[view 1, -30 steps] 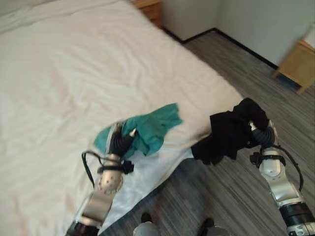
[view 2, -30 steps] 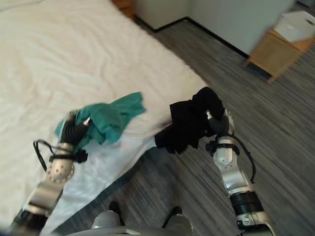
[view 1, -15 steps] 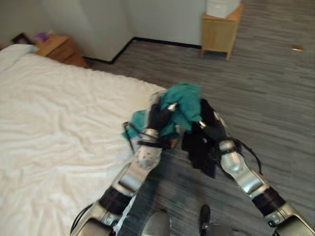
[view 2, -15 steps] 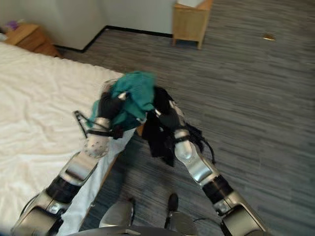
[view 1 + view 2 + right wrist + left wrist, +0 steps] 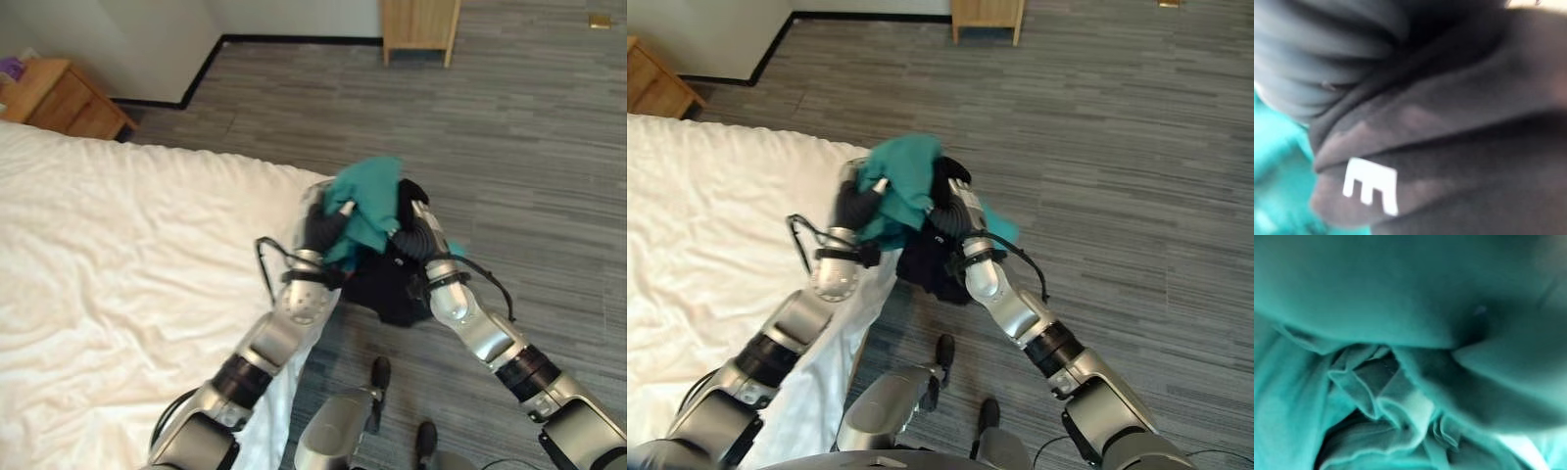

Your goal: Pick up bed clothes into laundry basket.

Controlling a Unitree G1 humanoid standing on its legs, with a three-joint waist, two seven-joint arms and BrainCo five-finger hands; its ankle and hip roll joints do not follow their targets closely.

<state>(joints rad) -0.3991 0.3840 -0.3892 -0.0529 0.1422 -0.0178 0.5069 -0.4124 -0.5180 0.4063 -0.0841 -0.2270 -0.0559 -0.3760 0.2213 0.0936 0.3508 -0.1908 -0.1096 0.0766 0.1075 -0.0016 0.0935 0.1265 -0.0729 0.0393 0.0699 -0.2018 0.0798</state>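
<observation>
Item one: teal garment (image 5: 367, 201), bunched in our left hand (image 5: 320, 227), fingers curled into the cloth, held raised past the bed's (image 5: 118, 255) right edge, above the grey floor (image 5: 549, 157). Item two: black garment (image 5: 382, 284), hanging from our right hand (image 5: 416, 235), which grips it; it touches the teal one. Far off: two wooden nightstands (image 5: 59, 98).

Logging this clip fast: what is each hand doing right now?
Left hand: shut on the teal garment.
Right hand: shut on the black garment.
</observation>
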